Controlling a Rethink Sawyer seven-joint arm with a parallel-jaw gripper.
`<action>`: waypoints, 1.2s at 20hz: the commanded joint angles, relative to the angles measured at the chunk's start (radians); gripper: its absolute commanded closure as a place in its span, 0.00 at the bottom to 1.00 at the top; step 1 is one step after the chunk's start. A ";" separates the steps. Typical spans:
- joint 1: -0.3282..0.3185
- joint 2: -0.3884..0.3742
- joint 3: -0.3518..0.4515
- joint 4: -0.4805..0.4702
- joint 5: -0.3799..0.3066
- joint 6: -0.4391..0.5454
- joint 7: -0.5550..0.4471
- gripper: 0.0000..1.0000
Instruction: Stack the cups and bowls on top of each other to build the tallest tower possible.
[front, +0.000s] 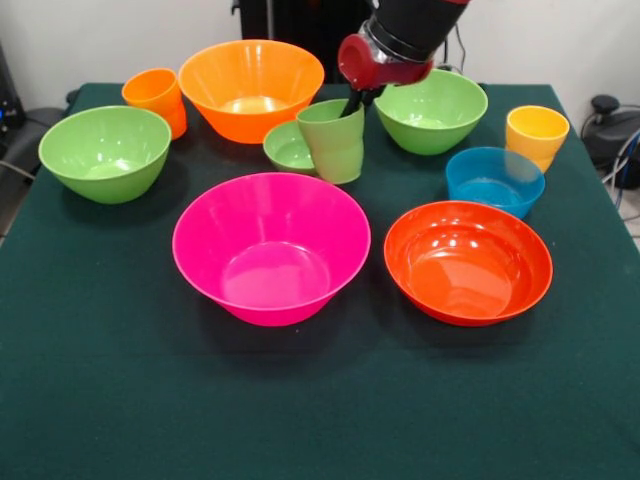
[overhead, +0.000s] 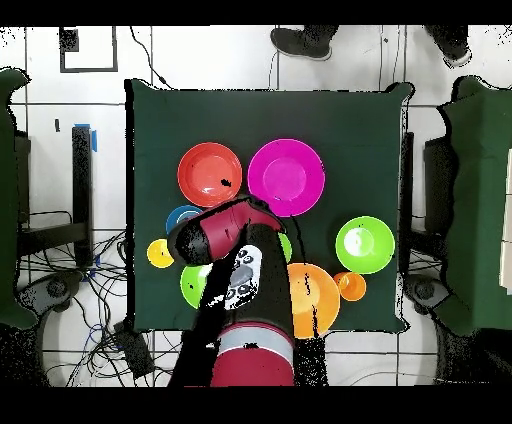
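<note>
My gripper (front: 352, 106) hangs at the back middle of the table, shut on the rim of the green cup (front: 333, 142), which is slightly tilted beside the small green bowl (front: 288, 148). The large pink bowl (front: 270, 245) stands empty in the middle, just in front of it. The red-orange bowl (front: 467, 261), blue bowl (front: 494, 180), yellow-orange cup (front: 536, 135), two light green bowls (front: 104, 152) (front: 431, 110), orange bowl (front: 251, 88) and orange cup (front: 157, 97) stand apart around it. No tower stands. In the overhead view my arm (overhead: 225, 235) hides the cup.
The dark green cloth (front: 300, 400) covers the table. A person's shoe (overhead: 305, 40) shows on the floor beyond the far edge in the overhead view. Cables lie on the floor to the left of the table (overhead: 70, 280).
</note>
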 joint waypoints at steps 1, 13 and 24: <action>0.033 0.033 0.007 -0.084 0.034 0.116 0.141 1.00; 0.050 0.039 -0.009 -0.112 0.040 0.157 0.126 1.00; 0.064 0.055 -0.019 -0.150 0.021 0.154 0.113 1.00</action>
